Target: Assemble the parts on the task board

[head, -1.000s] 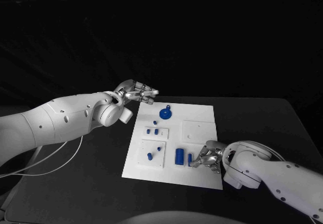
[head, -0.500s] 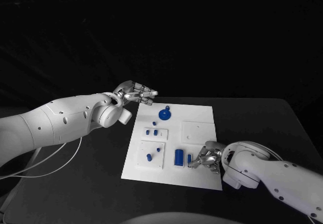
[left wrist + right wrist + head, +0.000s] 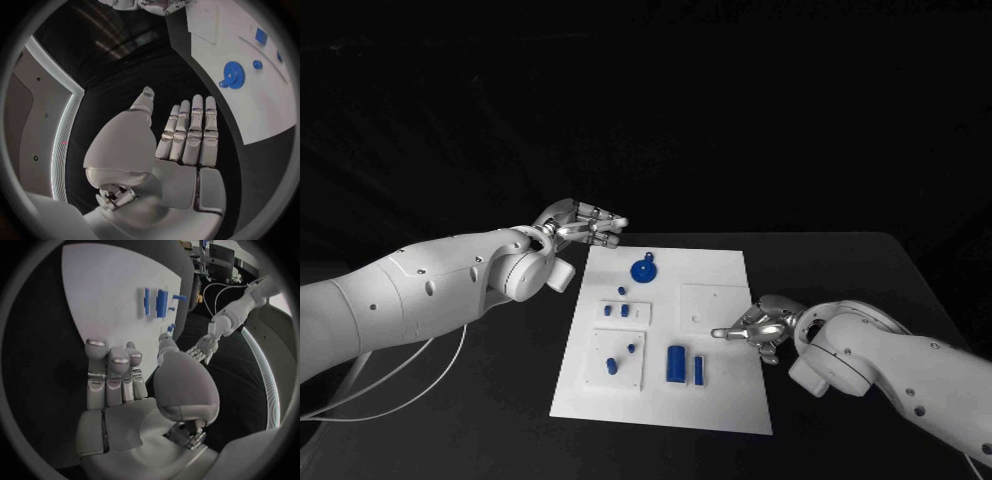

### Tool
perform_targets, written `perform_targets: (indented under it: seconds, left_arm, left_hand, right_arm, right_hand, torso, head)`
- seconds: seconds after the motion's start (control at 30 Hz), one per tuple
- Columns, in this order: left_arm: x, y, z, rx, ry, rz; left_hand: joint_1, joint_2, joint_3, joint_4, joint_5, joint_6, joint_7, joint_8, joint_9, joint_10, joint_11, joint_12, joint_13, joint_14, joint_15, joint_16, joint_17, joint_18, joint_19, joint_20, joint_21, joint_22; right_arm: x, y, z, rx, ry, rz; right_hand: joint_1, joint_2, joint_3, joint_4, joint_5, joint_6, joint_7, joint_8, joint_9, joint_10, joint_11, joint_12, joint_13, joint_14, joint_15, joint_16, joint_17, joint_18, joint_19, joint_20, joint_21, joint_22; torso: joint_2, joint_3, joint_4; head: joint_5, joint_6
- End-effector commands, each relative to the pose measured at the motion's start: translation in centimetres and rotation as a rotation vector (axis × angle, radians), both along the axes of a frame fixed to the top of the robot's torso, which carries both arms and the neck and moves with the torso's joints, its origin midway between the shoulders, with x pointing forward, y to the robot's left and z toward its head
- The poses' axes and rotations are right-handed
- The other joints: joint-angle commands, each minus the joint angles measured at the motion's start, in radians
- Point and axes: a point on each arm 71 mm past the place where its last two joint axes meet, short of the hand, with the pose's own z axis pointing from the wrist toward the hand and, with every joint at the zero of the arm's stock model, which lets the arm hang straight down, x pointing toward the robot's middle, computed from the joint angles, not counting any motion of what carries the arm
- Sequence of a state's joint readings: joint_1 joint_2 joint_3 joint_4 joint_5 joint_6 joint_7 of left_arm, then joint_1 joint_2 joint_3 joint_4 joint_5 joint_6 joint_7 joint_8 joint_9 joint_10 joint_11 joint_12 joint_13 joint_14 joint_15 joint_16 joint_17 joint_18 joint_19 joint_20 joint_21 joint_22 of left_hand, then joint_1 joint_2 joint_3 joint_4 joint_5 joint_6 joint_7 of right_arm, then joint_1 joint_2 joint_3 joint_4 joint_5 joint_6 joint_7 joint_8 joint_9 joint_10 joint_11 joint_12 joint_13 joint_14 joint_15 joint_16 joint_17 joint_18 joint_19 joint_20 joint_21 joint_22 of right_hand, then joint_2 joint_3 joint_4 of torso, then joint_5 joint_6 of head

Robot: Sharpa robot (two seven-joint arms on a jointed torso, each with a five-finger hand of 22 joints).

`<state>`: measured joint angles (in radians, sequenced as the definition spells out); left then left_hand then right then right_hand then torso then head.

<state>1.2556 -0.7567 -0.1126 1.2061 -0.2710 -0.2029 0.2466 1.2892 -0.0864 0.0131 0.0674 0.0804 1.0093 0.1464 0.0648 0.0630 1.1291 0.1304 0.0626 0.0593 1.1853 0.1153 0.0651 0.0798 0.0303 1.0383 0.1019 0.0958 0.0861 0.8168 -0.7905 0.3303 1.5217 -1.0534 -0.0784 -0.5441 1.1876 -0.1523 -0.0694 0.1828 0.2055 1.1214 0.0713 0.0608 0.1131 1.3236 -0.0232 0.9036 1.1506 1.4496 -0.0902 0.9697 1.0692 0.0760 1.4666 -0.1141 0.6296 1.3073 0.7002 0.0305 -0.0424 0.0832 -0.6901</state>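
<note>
Both hands are empty, gripping nothing: the right hand [image 3: 756,330] hovers at the right edge of the task board [image 3: 718,400], the left hand [image 3: 589,222] off its far left corner above the surface [image 3: 473,420]. Parts on the board include a blue gear [image 3: 642,271] near the far edge, and a thick blue cylinder [image 3: 675,364] beside a thin blue pin [image 3: 700,369] near the near edge. Judging by position, the right hand should leave the pin in place and withdraw from the board without nudging the cylinder.
</note>
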Motion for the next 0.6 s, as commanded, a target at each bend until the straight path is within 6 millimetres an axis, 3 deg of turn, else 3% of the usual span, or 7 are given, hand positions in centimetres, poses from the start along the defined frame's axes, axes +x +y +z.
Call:
perform_targets:
  seconds: [0.03,0.17,0.23,0.4,0.43,0.53,0.6]
  left_arm:
    - [0.2,0.2,0.3,-0.066,-0.014,0.059]
    - [0.6,0.4,0.3,-0.091,-0.017,0.089]
    - [0.9,0.4,0.3,-0.105,-0.022,0.107]
    - [2.0,0.4,0.2,-0.130,-0.031,0.139]
    - [2.2,0.4,0.2,-0.136,-0.034,0.145]
    - [2.8,0.5,0.2,-0.152,-0.042,0.159]
    - [3.0,0.5,0.2,-0.162,-0.046,0.162]
  left_hand:
    - [0.002,0.012,-0.001,-0.009,0.005,0.004,0.001,-0.002,0.000,0.003,0.000,-0.003,0.001,-0.010,0.002,-0.004,-0.004,0.005,-0.006,0.000,-0.007,-0.002]
    - [0.004,0.026,-0.007,-0.024,0.007,0.007,0.001,-0.002,0.000,0.000,0.001,-0.003,0.001,-0.019,0.005,-0.004,-0.008,0.010,-0.006,0.004,-0.009,-0.003]
    - [0.004,0.035,-0.012,-0.033,0.008,0.008,-0.001,-0.002,0.000,-0.002,0.001,-0.003,0.001,-0.024,0.007,-0.004,-0.009,0.012,-0.005,0.005,-0.010,-0.003]
    - [0.002,0.054,-0.022,-0.049,0.009,0.012,-0.006,-0.002,0.000,0.003,-0.002,-0.004,0.000,-0.043,0.010,-0.004,-0.013,0.015,-0.010,0.010,-0.015,-0.006]
    - [0.001,0.058,-0.025,-0.052,0.009,0.013,-0.007,-0.002,0.000,0.010,-0.004,-0.004,0.001,-0.052,0.010,-0.005,-0.014,0.014,-0.015,0.012,-0.018,-0.008]
    - [0.001,0.066,-0.032,-0.062,0.009,0.004,-0.023,-0.002,-0.001,-0.020,-0.011,-0.004,0.001,-0.079,0.007,-0.005,-0.016,0.019,-0.018,0.017,-0.020,-0.009]
    - [-0.002,0.070,-0.034,-0.067,0.008,-0.010,-0.029,-0.003,-0.002,-0.068,-0.012,-0.004,-0.001,-0.092,0.008,-0.005,-0.016,0.034,-0.011,0.026,-0.017,-0.009]
  right_arm:
    - [2.3,-0.9,1.7,0.226,-0.126,-0.049]
    - [4.7,-2.7,3.1,0.340,-0.240,-0.103]
    - [6.0,-4.0,3.6,0.403,-0.306,-0.145]
    - [8.3,-6.5,3.7,0.513,-0.404,-0.240]
    - [8.7,-7.0,3.7,0.536,-0.420,-0.257]
    - [9.6,-8.0,3.6,0.614,-0.448,-0.306]
    - [10.1,-8.4,3.5,0.661,-0.464,-0.333]
  right_hand:
    - [0.000,0.023,-0.001,-0.035,0.011,0.011,-0.001,0.003,0.004,-0.006,0.000,-0.005,-0.008,-0.001,0.004,-0.011,-0.006,0.010,0.042,0.009,-0.026,0.066]
    - [-0.002,0.083,-0.021,-0.113,0.030,0.021,-0.001,0.003,0.004,-0.017,0.001,-0.021,-0.022,-0.012,0.005,-0.050,-0.037,0.013,0.035,0.010,-0.118,0.041]
    - [0.012,0.114,-0.029,-0.160,0.045,0.021,0.000,0.003,0.002,-0.059,0.004,-0.096,-0.073,-0.045,0.011,-0.131,-0.101,0.017,0.010,0.015,-0.262,-0.001]
    - [0.049,0.179,-0.044,-0.259,0.068,-0.027,0.028,0.000,-0.037,-0.126,0.035,-0.469,-0.462,-0.152,0.054,-0.447,-0.333,0.002,-0.098,0.060,-0.572,-0.284]
    - [0.060,0.175,-0.047,-0.280,0.063,-0.037,0.031,0.008,-0.047,-0.080,0.060,-0.591,-0.622,-0.156,0.078,-0.561,-0.423,0.003,-0.242,0.090,-0.527,-0.411]
    - [0.065,0.207,-0.037,-0.294,0.061,-0.064,0.055,0.001,-0.050,-0.164,0.119,-0.815,-0.893,-0.295,0.168,-0.805,-0.625,-0.006,-0.430,0.173,-0.547,-0.649]
    - [0.065,0.236,-0.024,-0.315,0.049,-0.079,0.051,0.004,-0.050,-0.186,0.132,-0.836,-1.088,-0.315,0.193,-0.907,-0.833,0.026,-0.477,0.232,-0.564,-0.894]
  torso:
    - [-0.007,-0.0021,-0.0088]
    - [-0.009,-0.0002,-0.0115]
    - [-0.011,0.0010,-0.0115]
    - [-0.019,0.0040,-0.0103]
    - [-0.021,0.0059,-0.0101]
    - [-0.024,0.0105,-0.0121]
    - [-0.026,0.0136,-0.0114]
  head:
    - [-0.011,0.038]
    - [-0.018,0.067]
    - [-0.023,0.087]
    - [-0.029,0.125]
    - [-0.029,0.134]
    - [-0.028,0.149]
    - [-0.030,0.156]
